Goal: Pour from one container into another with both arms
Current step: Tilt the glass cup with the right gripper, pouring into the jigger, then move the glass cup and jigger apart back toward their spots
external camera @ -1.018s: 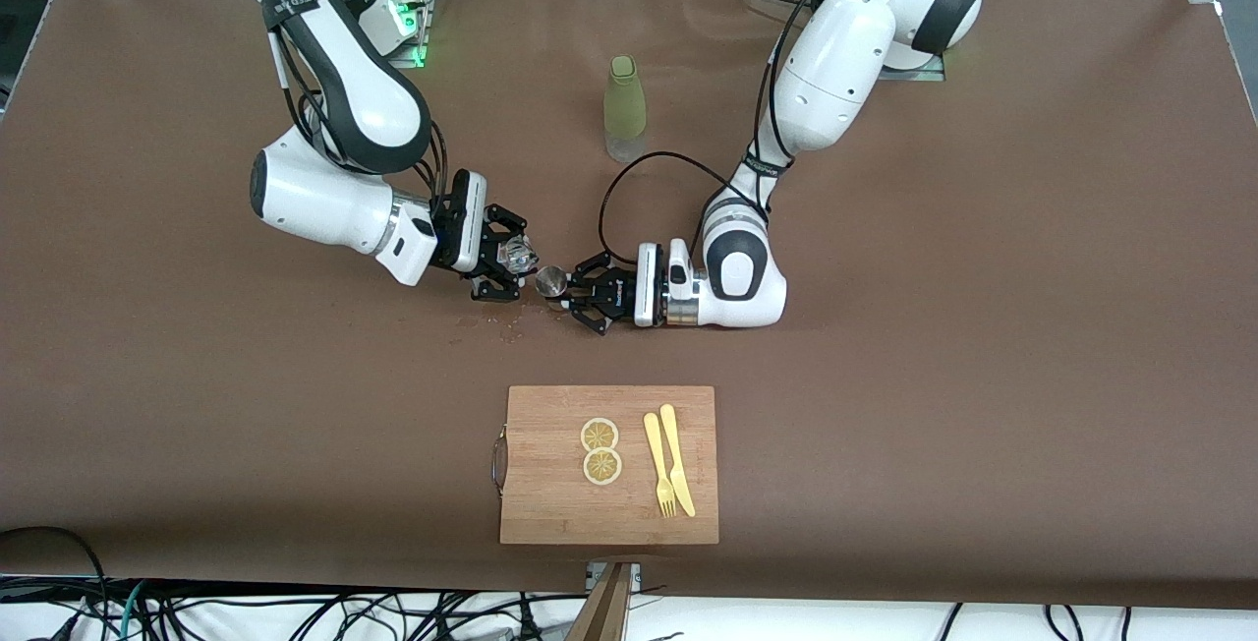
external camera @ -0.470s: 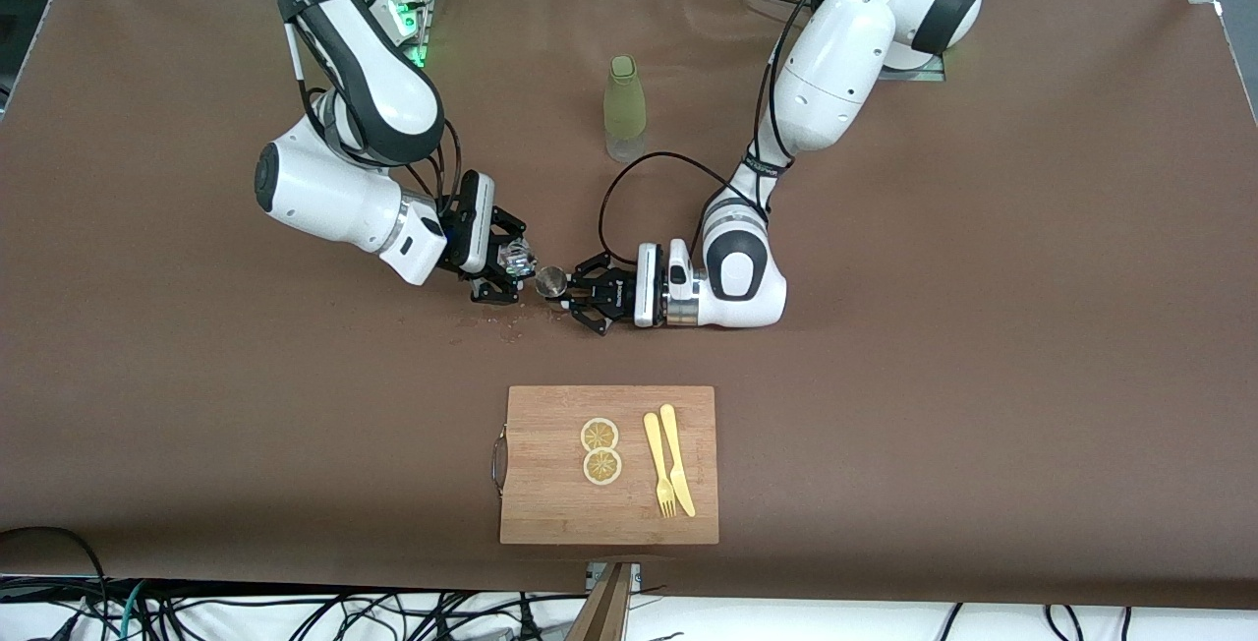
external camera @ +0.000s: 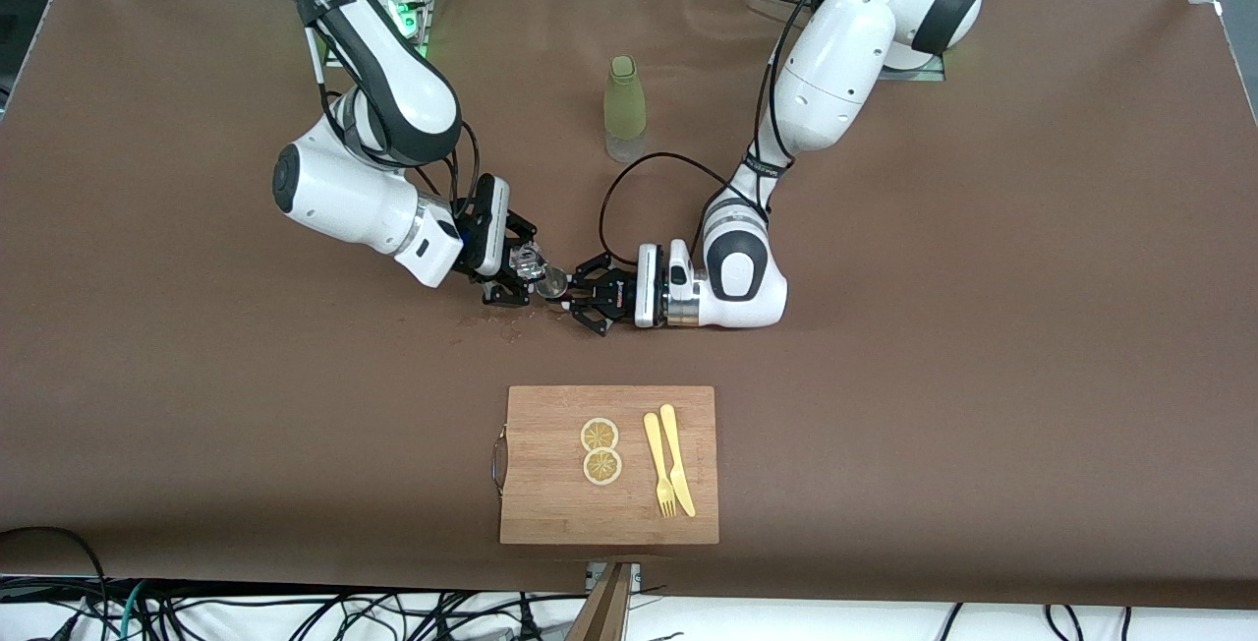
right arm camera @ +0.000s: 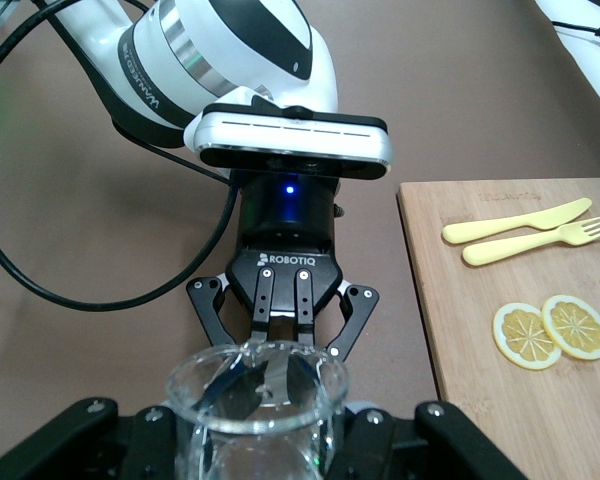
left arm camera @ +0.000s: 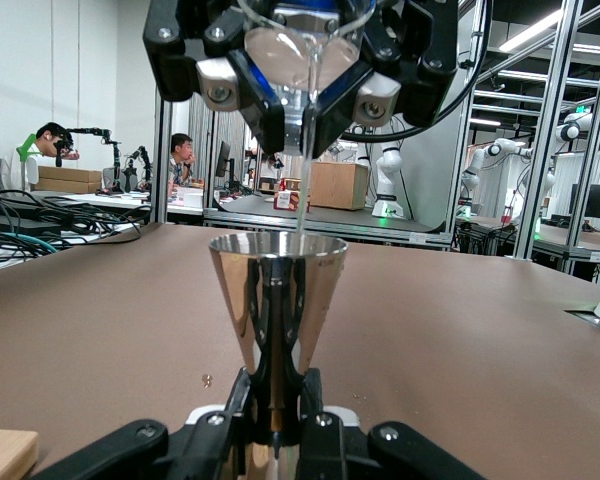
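Two white arms reached toward the middle of the table point(external camera: 983, 326), their hands meeting just short of each other. The right hand point(external camera: 519, 272) was clamped on one tiny clear glass cup point(external camera: 532, 261), tipped mouth-down toward the other arm. The left wrist view showed the cup point(left arm camera: 305, 40) directly above and a thin clear stream falling from it. The left hand point(external camera: 580, 295) was closed on the narrow waist of one silvery metal jigger point(external camera: 553, 281), which stood upright with its open upper cone point(left arm camera: 278, 262) under the cup. In the right wrist view the cup's rim point(right arm camera: 258, 375) sat in the foreground with the left hand point(right arm camera: 280, 335) just past it.

A scatter of small wet spots point(external camera: 496, 321) marked the brown table cover beneath the two hands, on the side nearer the front camera.

One tall olive-green bottle point(external camera: 625, 108) with a clear base stood upright farther from the front camera, between the two arm bases. Nearer the camera lay one wooden cutting board point(external camera: 550, 503) with a metal handle at the end toward the right arm. On it rested two lemon slices point(external camera: 600, 450), touching one another, and beside them one yellow fork point(external camera: 657, 464) and one yellow knife point(external camera: 678, 459) lying side by side.
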Tool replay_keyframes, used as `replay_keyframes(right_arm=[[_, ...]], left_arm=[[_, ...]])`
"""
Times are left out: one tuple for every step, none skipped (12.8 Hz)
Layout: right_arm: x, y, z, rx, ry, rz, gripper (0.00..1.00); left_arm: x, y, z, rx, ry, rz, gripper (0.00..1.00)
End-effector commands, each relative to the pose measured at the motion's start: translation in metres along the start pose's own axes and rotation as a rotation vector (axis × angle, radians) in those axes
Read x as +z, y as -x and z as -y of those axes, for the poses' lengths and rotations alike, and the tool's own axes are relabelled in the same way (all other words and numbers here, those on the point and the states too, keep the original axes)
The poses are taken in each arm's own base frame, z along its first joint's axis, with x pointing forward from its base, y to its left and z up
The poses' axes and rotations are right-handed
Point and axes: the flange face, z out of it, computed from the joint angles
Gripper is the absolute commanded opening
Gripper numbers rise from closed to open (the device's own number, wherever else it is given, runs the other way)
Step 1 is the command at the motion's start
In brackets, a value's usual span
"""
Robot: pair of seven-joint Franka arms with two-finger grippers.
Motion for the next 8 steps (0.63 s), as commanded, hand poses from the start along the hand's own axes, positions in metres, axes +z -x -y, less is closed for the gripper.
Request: replay_keyframes(right_arm=[[-0.001,-0.007,-0.004,0.002,0.012,0.004,0.15],[-0.002,-0.006,-0.005,0.005,0.013,0.003,0.15],[-0.002,-0.006,-0.005,0.01,0.013,0.0,0.15],[-0.002,-0.005,-0.005,0.02,0.015,-0.007,0.15],[-0.005,-0.002,-0.007,0.032,0.019,-0.017,0.15],[-0.007,0.0,-0.007,0.045,0.019,-0.029,0.15],[-0.012,0.003,-0.009,0.062,0.023,-0.047,0.15],[-0.016,0.007,-0.012,0.087,0.015,-0.066,0.15]], left_arm=[[0.006,-0.002,0.004,0.034,-0.032,-0.01,0.0],[0.006,-0.002,0.004,0.034,-0.033,-0.011,0.0],[0.006,-0.002,0.004,0.034,-0.033,-0.011,0.0],[0.006,-0.002,0.004,0.034,-0.033,-0.011,0.0],[0.006,-0.002,0.004,0.034,-0.033,-0.011,0.0],[0.006,-0.003,0.005,0.035,-0.033,-0.012,0.0],[0.005,-0.004,0.005,0.037,-0.032,-0.01,0.0],[0.001,-0.006,0.007,0.042,-0.03,-0.008,0.0]])
